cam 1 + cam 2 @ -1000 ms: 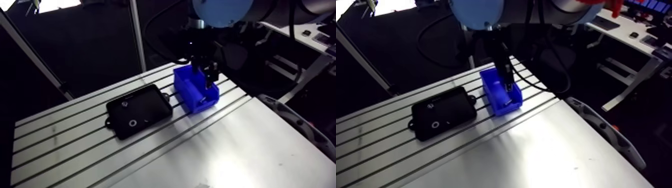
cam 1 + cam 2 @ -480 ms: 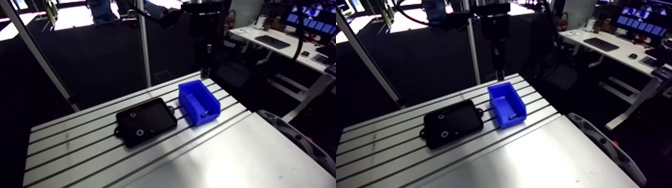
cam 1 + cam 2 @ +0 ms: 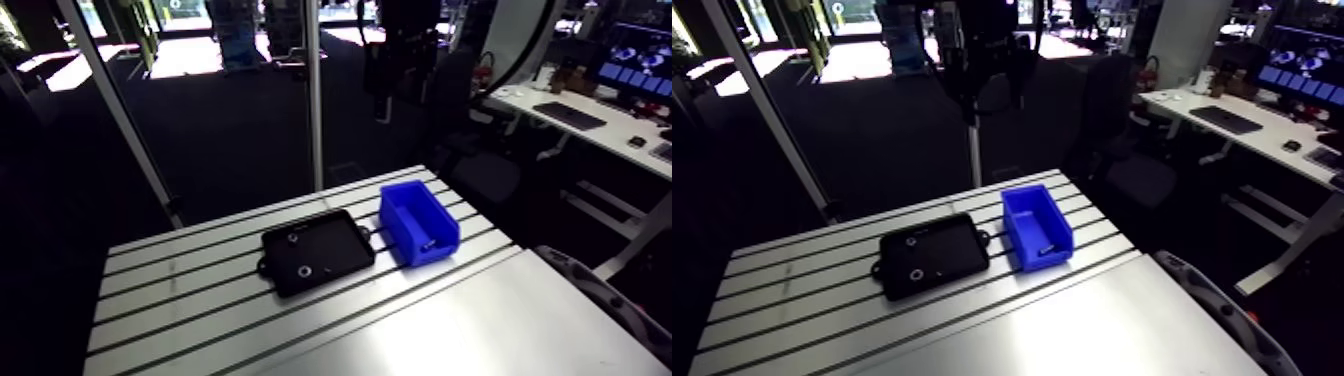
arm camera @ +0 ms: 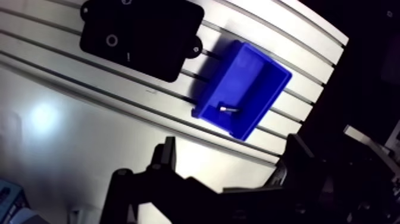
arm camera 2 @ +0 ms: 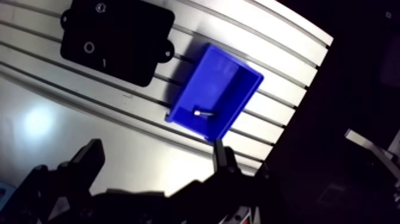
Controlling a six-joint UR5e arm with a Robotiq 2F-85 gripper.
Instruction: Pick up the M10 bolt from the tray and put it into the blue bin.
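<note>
Wrist view, entries:
- Gripper: fingers spread apart, nothing between them. It hangs high over the table; earlier it stood low in the bin, so it has withdrawn upward.
- M10 bolt: lying loose on the floor of the blue bin, near the end wall closest to the gripper and touching neither finger.
- Tray: black, holding only a ring-shaped part and small bits. In the arm view the bin stands just beside it at its 3 o'clock; neither has moved.
- Judgement: bolt delivered and released, so the task looks complete.
</note>
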